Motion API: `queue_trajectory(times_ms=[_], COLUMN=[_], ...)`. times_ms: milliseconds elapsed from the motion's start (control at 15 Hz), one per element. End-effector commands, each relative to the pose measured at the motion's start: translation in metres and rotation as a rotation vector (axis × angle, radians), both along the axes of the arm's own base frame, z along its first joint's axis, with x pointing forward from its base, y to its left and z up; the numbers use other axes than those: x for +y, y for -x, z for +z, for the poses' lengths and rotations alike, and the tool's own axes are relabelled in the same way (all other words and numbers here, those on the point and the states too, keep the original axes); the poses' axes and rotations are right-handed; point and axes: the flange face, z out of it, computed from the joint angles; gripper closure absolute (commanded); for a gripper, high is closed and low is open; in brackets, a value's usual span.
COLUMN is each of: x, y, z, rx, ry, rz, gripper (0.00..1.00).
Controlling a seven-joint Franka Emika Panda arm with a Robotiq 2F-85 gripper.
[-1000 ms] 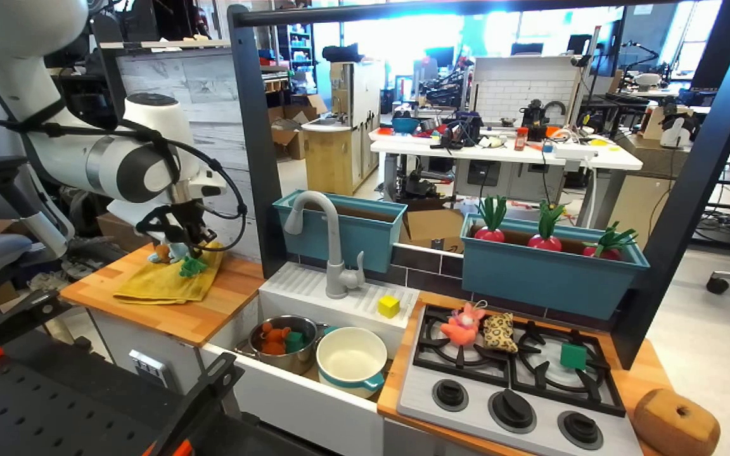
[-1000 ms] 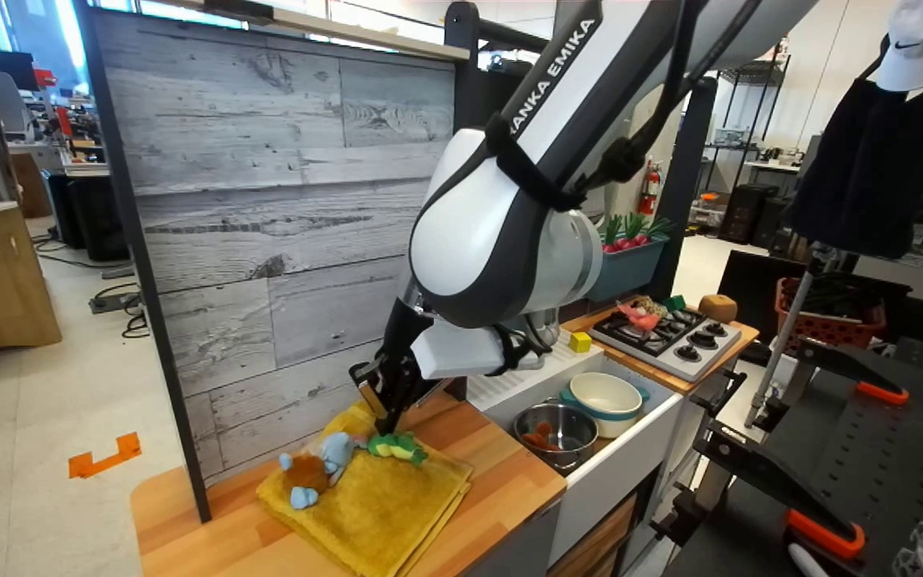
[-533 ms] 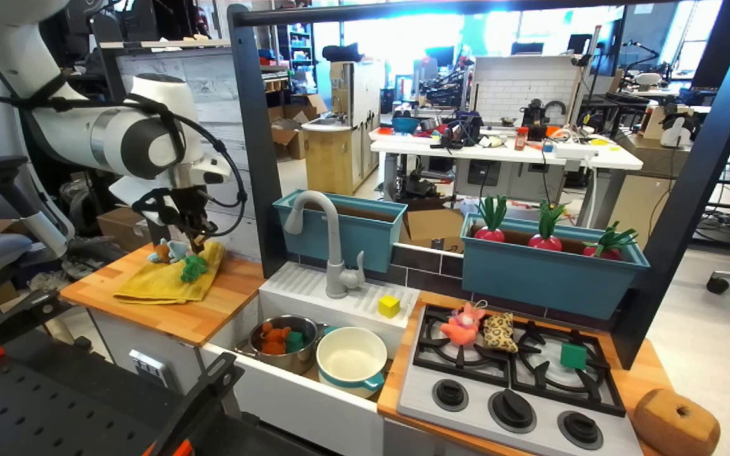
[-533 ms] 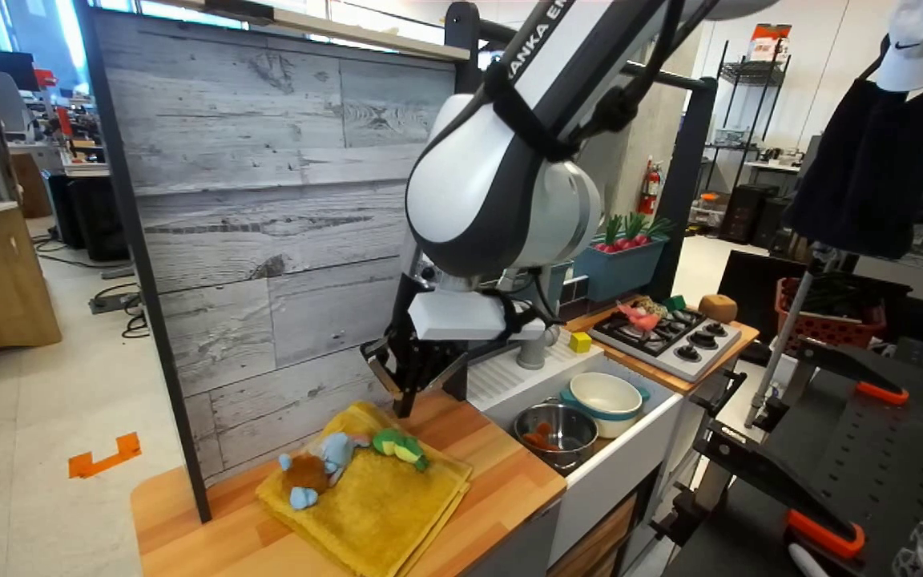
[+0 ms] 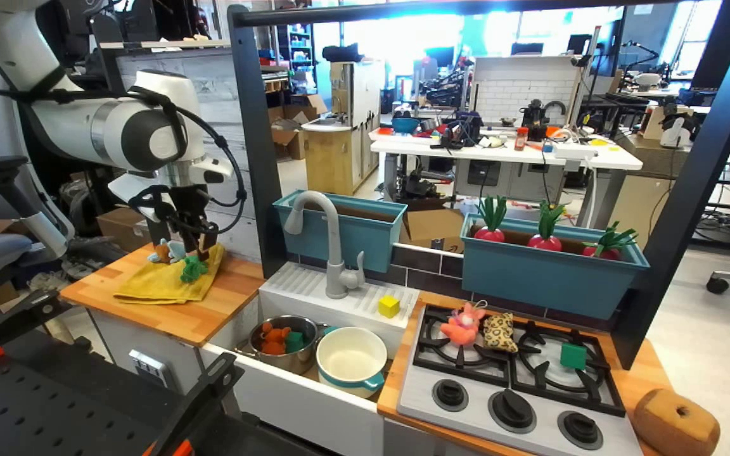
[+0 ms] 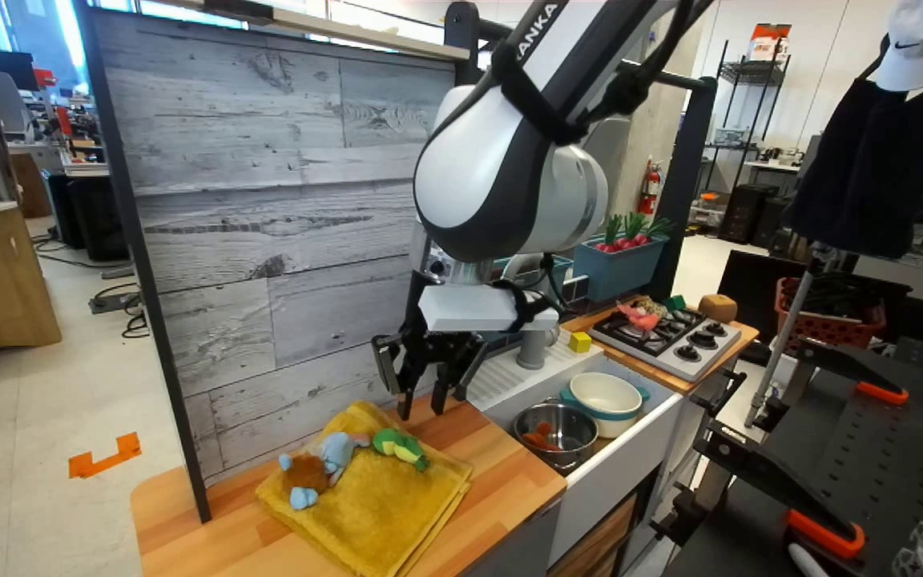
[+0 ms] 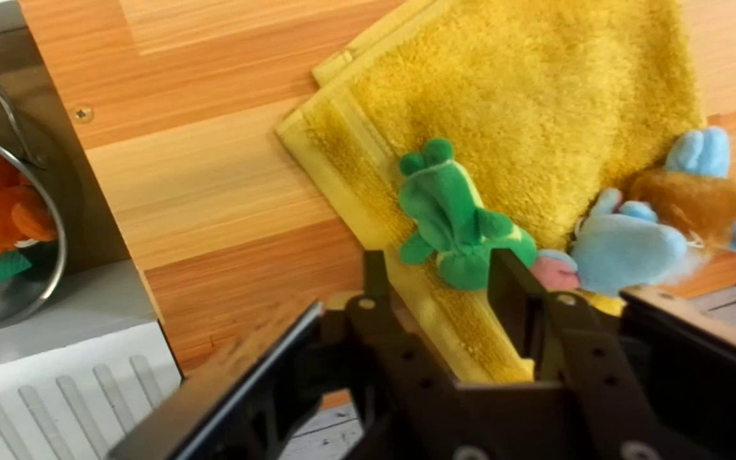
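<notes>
By the wall (image 6: 285,200), a wooden counter (image 6: 501,481) holds a yellow towel (image 6: 381,513). Over the counter hangs the gripper (image 6: 421,407) — jaws apart. A green toy (image 6: 400,449) lies on the towel, near the edge facing the sink (image 6: 622,463) — a blue toy (image 6: 337,450) and a brown toy (image 6: 307,474) by the wall edge.

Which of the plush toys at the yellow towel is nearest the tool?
The green plush: the open tool hangs nearest it, holding nothing. The light-blue plush and the brown-and-blue plush lie farther off, together.
</notes>
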Motion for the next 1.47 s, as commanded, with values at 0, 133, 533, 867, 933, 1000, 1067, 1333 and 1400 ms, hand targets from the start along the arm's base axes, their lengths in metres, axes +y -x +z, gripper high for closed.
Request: queue_trajectory(times_ms=[0, 133, 533, 867, 933, 1000, 1067, 1333, 1400], x=[0.007, 0.011, 0.017, 0.009, 0.005, -0.001, -0.008, -0.095, -0.123], y=[0.0, 0.002, 0.004, -0.003, -0.002, 0.0, 0.001, 0.009, 0.014], z=[-0.022, -0.035, -0.043, -0.03, -0.026, -0.019, -0.014, 0.015, 0.015], rx=[-0.004, 0.0, 0.006, 0.004, 0.022, 0.034, 0.034, 0.037, 0.057], ry=[0.016, 0.025, 0.009, -0.016, -0.028, -0.047, -0.052, 0.078, 0.117], rz=[0.027, 0.04, 0.048, 0.012, -0.003, -0.024, -0.042, -0.176, -0.229], gripper=[0.18, 0.05, 0.52, 0.86, 0.92, 0.99, 0.99, 0.96, 0.96])
